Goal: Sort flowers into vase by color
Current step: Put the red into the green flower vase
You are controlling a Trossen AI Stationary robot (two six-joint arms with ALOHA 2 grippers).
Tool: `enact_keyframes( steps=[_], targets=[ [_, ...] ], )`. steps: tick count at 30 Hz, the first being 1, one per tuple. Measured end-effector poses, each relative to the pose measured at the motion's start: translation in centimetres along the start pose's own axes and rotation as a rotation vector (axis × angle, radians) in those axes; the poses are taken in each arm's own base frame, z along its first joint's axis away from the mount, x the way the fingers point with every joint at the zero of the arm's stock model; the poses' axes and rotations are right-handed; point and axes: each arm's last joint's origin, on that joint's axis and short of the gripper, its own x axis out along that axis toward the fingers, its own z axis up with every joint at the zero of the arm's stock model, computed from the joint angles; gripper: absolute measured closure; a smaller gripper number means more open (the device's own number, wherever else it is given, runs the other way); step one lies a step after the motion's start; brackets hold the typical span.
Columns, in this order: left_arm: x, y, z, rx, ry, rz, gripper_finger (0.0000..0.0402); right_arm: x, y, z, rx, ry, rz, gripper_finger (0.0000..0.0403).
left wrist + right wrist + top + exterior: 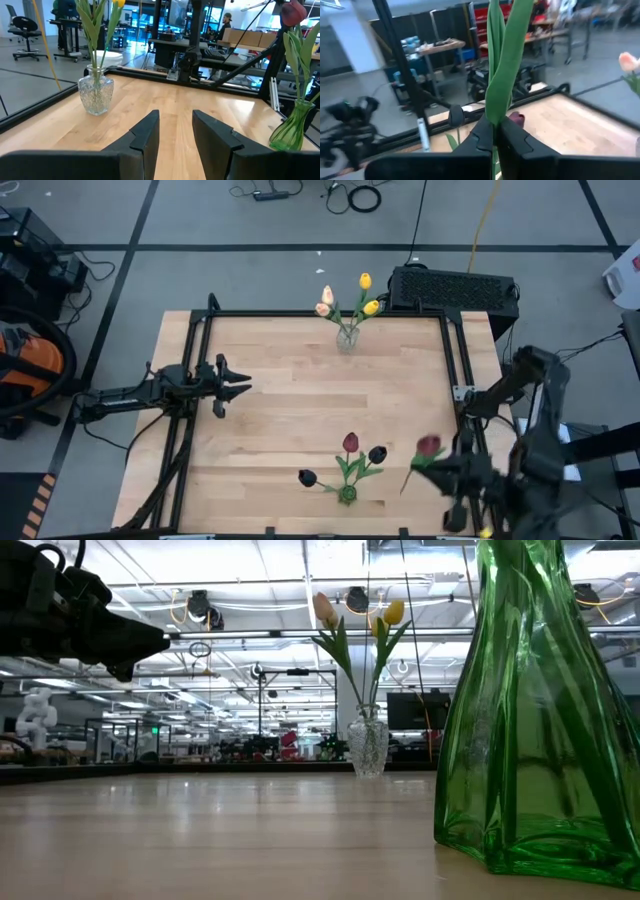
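A clear glass vase (347,337) stands at the table's far edge with yellow and peach tulips (345,298) in it. Near the front edge, a green vase (347,493) holds a dark red tulip (350,442) and two near-black tulips. My right gripper (434,467) hovers at the near right, shut on another dark red tulip (428,445). Its leaves (502,55) rise above the fingers. My left gripper (238,390) waits at the table's left side, open and holding nothing. My right gripper pinches the tulip's green stem and leaf base (494,117) between its two fingers. The fingers lie level, across the stem. The flower is lifted clear of the table, its red head (428,445) toward the far side of the fingers and its stem end (405,486) toward the near side.
A black frame (455,360) runs around the wooden tabletop. A black box (452,288) sits beyond the far right corner. Bare wood lies between the two vases. In the low view the green vase (540,740) stands close in front, the clear vase (368,745) farther back.
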Motion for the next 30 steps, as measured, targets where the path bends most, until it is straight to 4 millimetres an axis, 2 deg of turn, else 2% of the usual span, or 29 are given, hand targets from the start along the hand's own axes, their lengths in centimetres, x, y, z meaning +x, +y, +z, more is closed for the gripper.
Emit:
enact_keyframes(
  steps=[5, 8, 14, 18, 24, 30],
  targets=[
    [0.0, 0.0, 0.0, 0.0, 0.0, 0.0, 0.0278, 1.9, 2.6, -2.8, 0.019, -0.06, -0.074, 0.0402],
    [0.0, 0.0, 0.0, 0.0, 0.0, 0.0, 0.0278, 3.0, 3.6, -3.4, 0.071, -0.074, -0.089, 0.0402],
    [0.0, 0.0, 0.0, 0.0, 0.0, 0.0, 0.0278, 4.4, 5.1, -3.8, 0.065, -0.091, -0.102, 0.0402],
    [0.0, 0.0, 0.0, 0.0, 0.0, 0.0, 0.0278, 5.6, 6.1, -5.0, 0.052, -0.103, -0.12, 0.0402],
    [0.0, 0.0, 0.0, 0.0, 0.0, 0.0, 0.0278, 7.8, 7.0, -7.0, 0.016, -0.116, -0.162, 0.0402],
    [0.0, 0.0, 0.0, 0.0, 0.0, 0.0, 0.0278, 9.3, 6.8, -6.8, -0.014, -0.127, -0.201, 0.0402]
  ],
)
